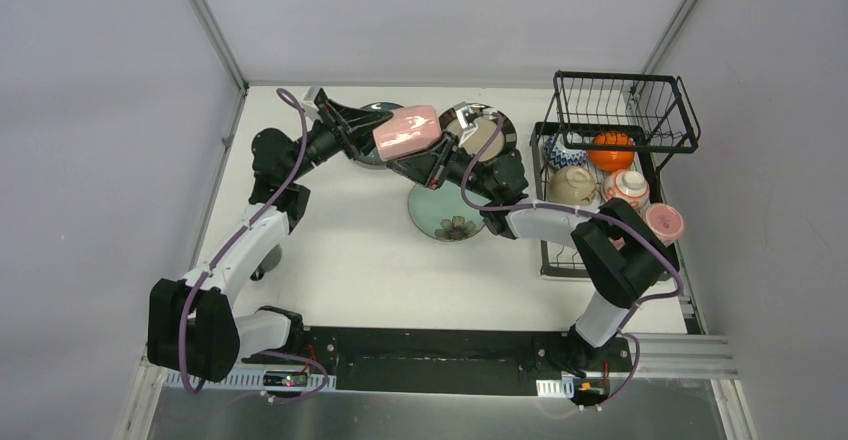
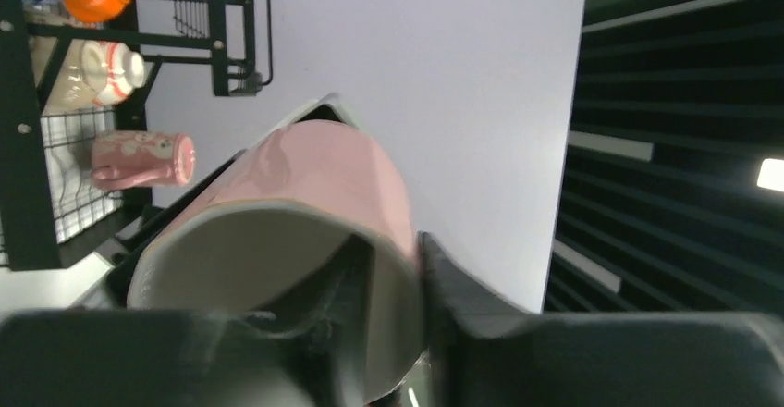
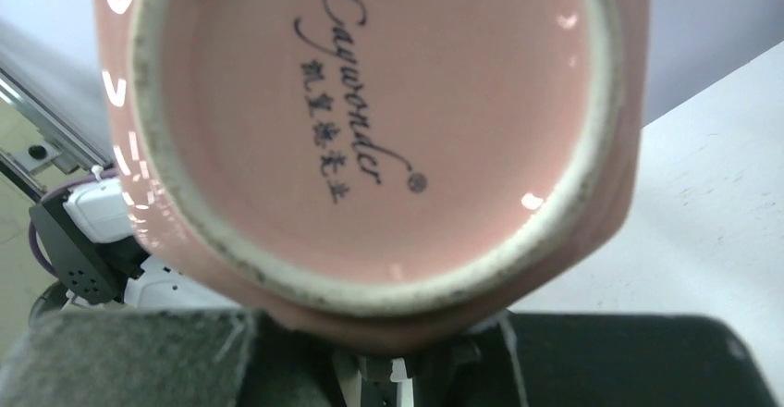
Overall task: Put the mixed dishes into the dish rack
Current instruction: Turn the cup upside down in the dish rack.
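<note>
Mid-air over table (image 1: 330,250): L pincer (image 2: 398,282) clamps pink cup (image 1: 405,132) rim; R pincer (image 1: 438,145) grip unclear, cup-blocked.

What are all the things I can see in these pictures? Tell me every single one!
Pink cups: 2, pink; one held up over the table's far side, one at the rack's near end.
Plates: 3; dark teal, beige with a dark rim, mint green with a flower; on the table, the mint one nearest.
Bowls: 4; orange, blue-and-white, cream, red-patterned; in the rack.
Dish rack: 1, black wire, table's right side.
Table: 1, white, under everything.
Left end effector: 1, black, shut on the held cup's rim.
Right end effector: 1, black, at that cup's base; grip unclear.
</note>
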`<state>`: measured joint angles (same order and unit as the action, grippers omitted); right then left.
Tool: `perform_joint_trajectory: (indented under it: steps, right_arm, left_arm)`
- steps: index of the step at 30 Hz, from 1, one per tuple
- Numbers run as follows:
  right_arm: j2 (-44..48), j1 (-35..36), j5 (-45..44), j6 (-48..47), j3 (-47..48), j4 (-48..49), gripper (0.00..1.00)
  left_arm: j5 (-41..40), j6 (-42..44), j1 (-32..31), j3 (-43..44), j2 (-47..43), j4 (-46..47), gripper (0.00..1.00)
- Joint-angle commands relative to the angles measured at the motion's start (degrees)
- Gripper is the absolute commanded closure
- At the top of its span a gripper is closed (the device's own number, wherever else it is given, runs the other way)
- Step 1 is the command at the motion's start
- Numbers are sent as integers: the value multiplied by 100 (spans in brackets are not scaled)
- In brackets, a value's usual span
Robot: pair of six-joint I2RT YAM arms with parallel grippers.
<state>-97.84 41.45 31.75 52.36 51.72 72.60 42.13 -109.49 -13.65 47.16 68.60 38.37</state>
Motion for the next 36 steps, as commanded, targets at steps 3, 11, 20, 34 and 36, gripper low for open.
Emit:
perform_joint_trajectory:
  steps: [3,11,20,34,36]
  right_arm:
    - [423,-100,-686,74,-85,715,100]
    - [1105,-298,-1243,-270,-531,-710,100]
    - [1993,-379,-1912,-822,-954,-2540,100]
    - [4522,-360,-4357,-1243,-1203,-7986,100]
    - [4769,-362,-4860,-931,-925,-9004,100]
  left_arm:
    - [161,338,244,-267,-284,102,37]
    - [459,2032,876,-212,-811,-1855,9]
    - [960,5392,1329,695,-452,-4659,1]
    - [-1669,8980,1242,1167,-847,-6932,1]
    - [-1679,9058,1244,1126,-762,-6927,1]
